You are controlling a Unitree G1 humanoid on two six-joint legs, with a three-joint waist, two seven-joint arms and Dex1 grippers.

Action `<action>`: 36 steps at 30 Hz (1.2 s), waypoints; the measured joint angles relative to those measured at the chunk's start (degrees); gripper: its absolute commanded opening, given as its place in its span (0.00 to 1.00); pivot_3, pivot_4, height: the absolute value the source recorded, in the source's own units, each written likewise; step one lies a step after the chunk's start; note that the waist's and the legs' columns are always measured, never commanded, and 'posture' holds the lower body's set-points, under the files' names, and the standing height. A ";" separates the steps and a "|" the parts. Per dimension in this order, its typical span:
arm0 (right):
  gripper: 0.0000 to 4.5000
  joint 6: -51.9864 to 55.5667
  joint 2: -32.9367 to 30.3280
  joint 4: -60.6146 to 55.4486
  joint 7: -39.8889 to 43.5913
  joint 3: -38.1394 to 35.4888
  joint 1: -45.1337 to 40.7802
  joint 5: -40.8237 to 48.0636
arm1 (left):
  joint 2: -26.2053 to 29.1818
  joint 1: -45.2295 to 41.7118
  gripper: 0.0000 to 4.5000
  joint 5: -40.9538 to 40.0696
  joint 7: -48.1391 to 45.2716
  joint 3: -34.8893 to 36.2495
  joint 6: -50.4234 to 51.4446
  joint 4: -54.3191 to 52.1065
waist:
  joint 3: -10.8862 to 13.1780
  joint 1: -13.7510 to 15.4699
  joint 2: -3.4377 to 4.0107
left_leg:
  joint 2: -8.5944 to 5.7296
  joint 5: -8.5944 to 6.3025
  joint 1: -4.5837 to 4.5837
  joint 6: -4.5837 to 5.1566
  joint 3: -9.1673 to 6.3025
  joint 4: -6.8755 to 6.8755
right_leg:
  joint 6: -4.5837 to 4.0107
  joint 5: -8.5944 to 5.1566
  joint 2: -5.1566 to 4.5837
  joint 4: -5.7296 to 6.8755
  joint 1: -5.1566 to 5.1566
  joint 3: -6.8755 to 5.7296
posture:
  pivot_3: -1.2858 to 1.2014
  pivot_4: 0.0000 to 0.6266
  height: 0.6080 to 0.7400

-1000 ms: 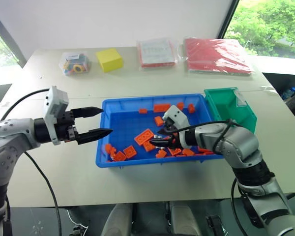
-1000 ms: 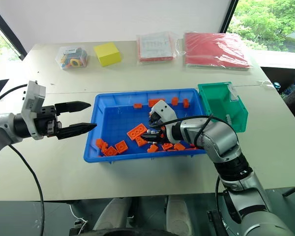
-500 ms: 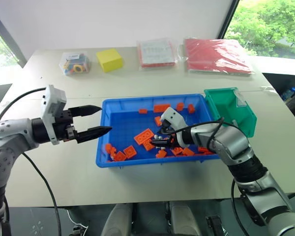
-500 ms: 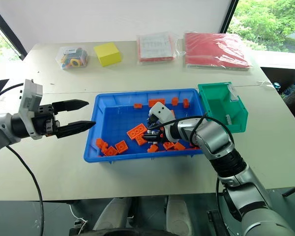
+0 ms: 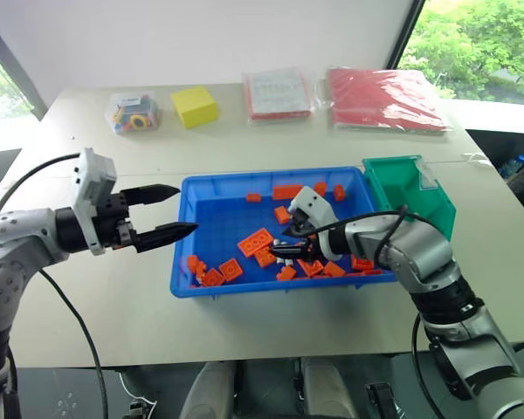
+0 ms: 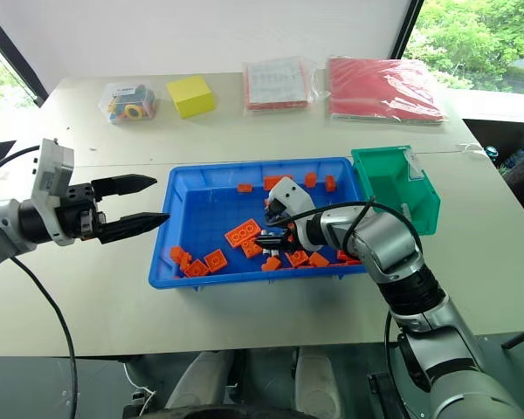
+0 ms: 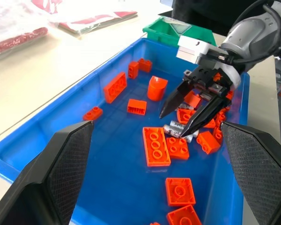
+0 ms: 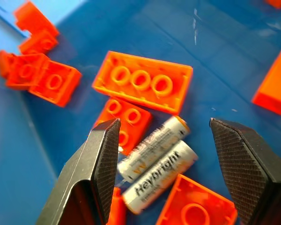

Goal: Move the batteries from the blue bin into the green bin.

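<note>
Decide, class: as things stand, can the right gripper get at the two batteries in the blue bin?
Probably yes. The right gripper is open just above the batteries, which lie side by side between its fingers. Orange bricks crowd close on both sides and may get nudged, but nothing covers the batteries.

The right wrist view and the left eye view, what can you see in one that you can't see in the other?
Right wrist view alone: two batteries side by side between the open fingers of the right gripper, with writing readable on one.

Left eye view alone: the whole table, the green bin beside the blue bin, the open left gripper outside the blue bin's left wall, a yellow block, and bags along the table's far side.

Both: the blue bin's floor and scattered orange bricks, with the right gripper low among them.
</note>
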 measured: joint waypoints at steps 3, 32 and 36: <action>0.69 -3.56 -1.49 -0.02 3.03 0.91 -1.99 -0.30 | -0.14 -0.34 1.00 0.59 -0.41 -0.70 -0.40 0.40 | 0.01 0.03 0.01 | -0.01 0.00 0.00 0.00 0.01 0.01 | 0.00 0.00 0.00 0.00 0.00 -0.04 | 0.52 0.24 0.97; 1.00 -56.89 -3.31 26.26 33.07 13.71 -9.70 -26.17 | 1.77 2.73 1.00 0.44 -2.84 -0.53 -1.17 -1.67 | 0.00 0.06 0.00 | -0.01 0.01 0.03 -0.05 -0.01 0.02 | 0.01 0.01 0.02 0.00 0.04 -0.07 | 0.52 0.24 0.97; 1.00 -58.08 -2.82 28.55 35.39 14.26 -11.29 -28.26 | 3.27 3.28 1.00 0.65 -4.77 -0.53 -1.42 -2.53 | 0.01 -0.03 0.00 | -0.01 0.01 0.06 -0.05 0.00 0.01 | 0.01 0.01 0.02 0.00 0.04 -0.07 | 0.52 0.24 0.97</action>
